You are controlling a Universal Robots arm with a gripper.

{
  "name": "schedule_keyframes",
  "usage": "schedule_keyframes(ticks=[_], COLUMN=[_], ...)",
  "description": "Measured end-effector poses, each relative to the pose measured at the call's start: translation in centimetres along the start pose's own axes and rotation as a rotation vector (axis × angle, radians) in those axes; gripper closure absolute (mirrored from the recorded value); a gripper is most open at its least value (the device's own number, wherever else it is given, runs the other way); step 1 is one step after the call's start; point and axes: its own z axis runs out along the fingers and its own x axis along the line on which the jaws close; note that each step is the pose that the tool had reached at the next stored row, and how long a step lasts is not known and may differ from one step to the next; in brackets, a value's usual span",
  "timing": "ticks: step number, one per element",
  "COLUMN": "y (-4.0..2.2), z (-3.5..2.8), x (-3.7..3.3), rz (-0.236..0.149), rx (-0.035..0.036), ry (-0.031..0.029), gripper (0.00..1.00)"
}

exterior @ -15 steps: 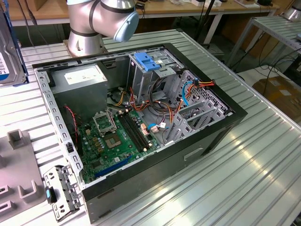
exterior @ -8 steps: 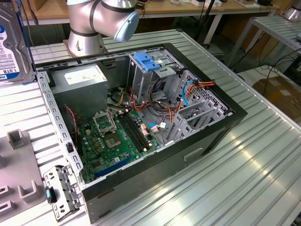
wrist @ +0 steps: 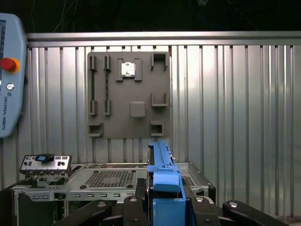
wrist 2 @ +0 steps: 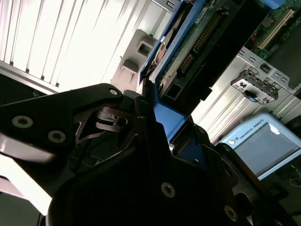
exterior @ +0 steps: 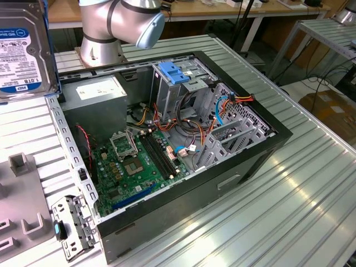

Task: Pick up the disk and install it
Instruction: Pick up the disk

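- A ribbed silver aluminium table [exterior: 300, 194] carries everything.
- An open black computer case [exterior: 183, 208] lies on its side, with its green motherboard [exterior: 133, 167] exposed.
- The flat silver metal disk [exterior: 22, 50] with blue rails is held up at the exterior view's left, apart from the case.
- The black gripper [wrist: 164, 200] [wrist 2: 155, 117] is clamped on the disk's blue rail in both wrist views.

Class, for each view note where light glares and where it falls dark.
Exterior view: sheen streaks the table; the case's inside is dimmer. Second wrist view: the table washes out white, the gripper holding the disk looks near black. First wrist view: even light on the table, darkness beyond its edge.
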Motion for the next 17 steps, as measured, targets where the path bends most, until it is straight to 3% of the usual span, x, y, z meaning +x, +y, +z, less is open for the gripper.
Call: schedule_keyframes(ticks=[3, 17], y=[-1.11, -4.33], z=[0.01, 0.04], x=[0.02, 0.05], rz=[0.000, 0.000], rx=[-0.0002, -0.0005], ry=[0.0001, 0.0001], gripper=[0.63, 0.63])
